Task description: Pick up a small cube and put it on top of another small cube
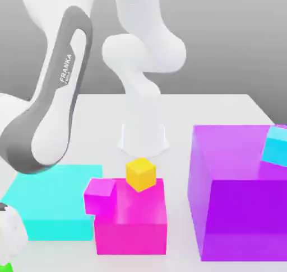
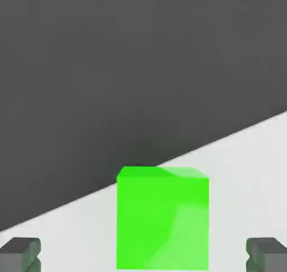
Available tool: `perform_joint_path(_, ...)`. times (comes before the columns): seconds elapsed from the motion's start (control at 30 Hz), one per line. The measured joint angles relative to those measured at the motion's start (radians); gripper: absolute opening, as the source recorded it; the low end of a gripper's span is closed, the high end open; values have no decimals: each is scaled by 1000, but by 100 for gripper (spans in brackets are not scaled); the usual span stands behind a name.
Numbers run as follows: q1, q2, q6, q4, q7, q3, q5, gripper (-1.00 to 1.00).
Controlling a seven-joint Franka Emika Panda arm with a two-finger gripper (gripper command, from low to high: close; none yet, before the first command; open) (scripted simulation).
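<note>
Obstructed and cropped items, exterior view:
The green cube (image 1: 6, 267) is out of view; the purple block (image 1: 246, 209) is cropped by the right edge.

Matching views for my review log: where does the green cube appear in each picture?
Exterior view: out of view; the green bit at the bottom left corner is part of the arm.
Hand view: low, near the middle, between the open gripper's fingers.
Shared landmark: the pale surface beneath it.
</note>
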Motion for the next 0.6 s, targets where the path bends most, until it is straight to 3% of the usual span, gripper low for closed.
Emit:
perform_joint_path(0.03, -10, 36, 26, 9, -9, 12, 13, 0)
perform_joint_path(0.07, -17, 58, 42, 14, -14, 20, 20, -100)
perform_joint_path(0.3, -17, 56, 39, 13, -15, 19, 21, -100)
perform_joint_path(0.43, 18, -67, -49, -22, 17, -21, -20, -100)
perform_joint_path(0.6, 77, -236, -105, -141, 87, -26, -35, -100)
